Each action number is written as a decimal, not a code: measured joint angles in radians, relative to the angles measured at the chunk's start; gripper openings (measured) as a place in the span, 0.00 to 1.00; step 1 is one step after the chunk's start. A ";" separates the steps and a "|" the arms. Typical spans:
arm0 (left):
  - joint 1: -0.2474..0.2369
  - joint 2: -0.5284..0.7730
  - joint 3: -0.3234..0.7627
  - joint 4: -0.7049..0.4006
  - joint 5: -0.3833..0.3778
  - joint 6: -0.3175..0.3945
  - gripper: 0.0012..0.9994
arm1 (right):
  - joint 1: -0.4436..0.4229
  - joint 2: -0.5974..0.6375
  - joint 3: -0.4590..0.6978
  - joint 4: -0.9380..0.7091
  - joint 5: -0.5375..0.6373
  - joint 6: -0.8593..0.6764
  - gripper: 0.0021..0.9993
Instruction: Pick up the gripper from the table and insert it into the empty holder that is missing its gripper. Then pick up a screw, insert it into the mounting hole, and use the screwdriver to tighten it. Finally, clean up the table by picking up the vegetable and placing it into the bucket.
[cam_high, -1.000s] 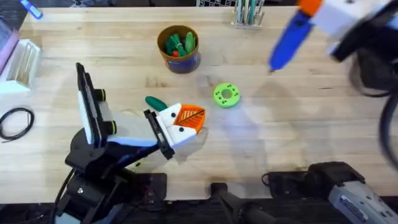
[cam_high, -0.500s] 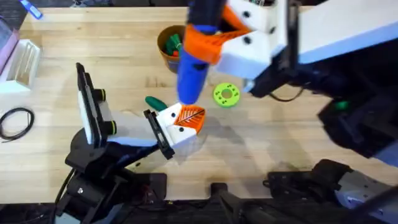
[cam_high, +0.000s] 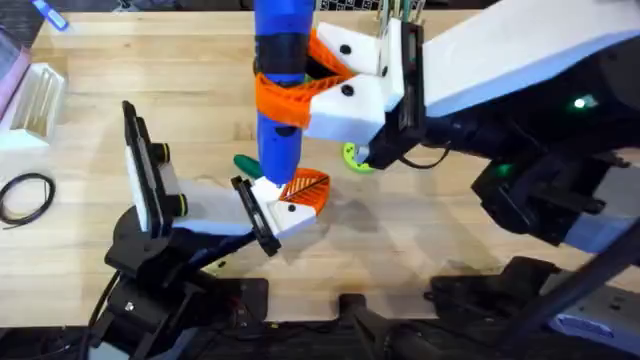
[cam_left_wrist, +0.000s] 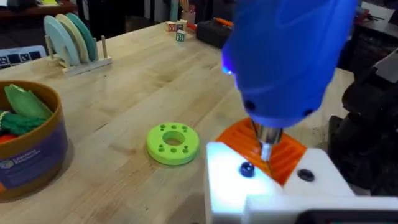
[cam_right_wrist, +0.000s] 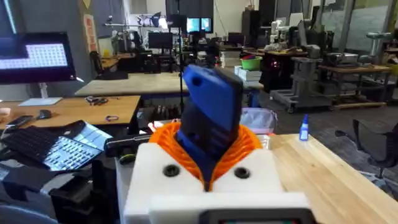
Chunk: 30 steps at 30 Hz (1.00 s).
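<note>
The right gripper (cam_high: 300, 95), fingers clenched on the screwdriver (cam_high: 280, 90), has swung across, its bit (cam_left_wrist: 266, 148) now over the mounted gripper's (cam_high: 290, 200) screw (cam_left_wrist: 247, 169), tightening imminent; left fingers' state: cannot tell.

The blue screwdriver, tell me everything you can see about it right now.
The screwdriver is a blue, plastic-looking, pen-shaped tool, held about upright in the right gripper, whose orange ribbed pads clamp its middle. A thin metal bit points down at the white and orange part on the left arm, beside a dark screw head.
</note>
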 joint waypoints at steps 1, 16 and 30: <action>0.000 0.000 0.000 0.000 0.000 0.000 0.00 | 0.000 0.000 0.000 0.000 0.000 0.000 0.02; 0.000 0.000 0.000 0.000 0.000 0.000 0.00 | 0.000 0.009 0.000 -0.002 0.000 -0.031 0.02; 0.000 0.000 0.000 0.000 0.000 0.000 0.00 | 0.000 0.027 0.000 0.000 0.000 -0.035 0.02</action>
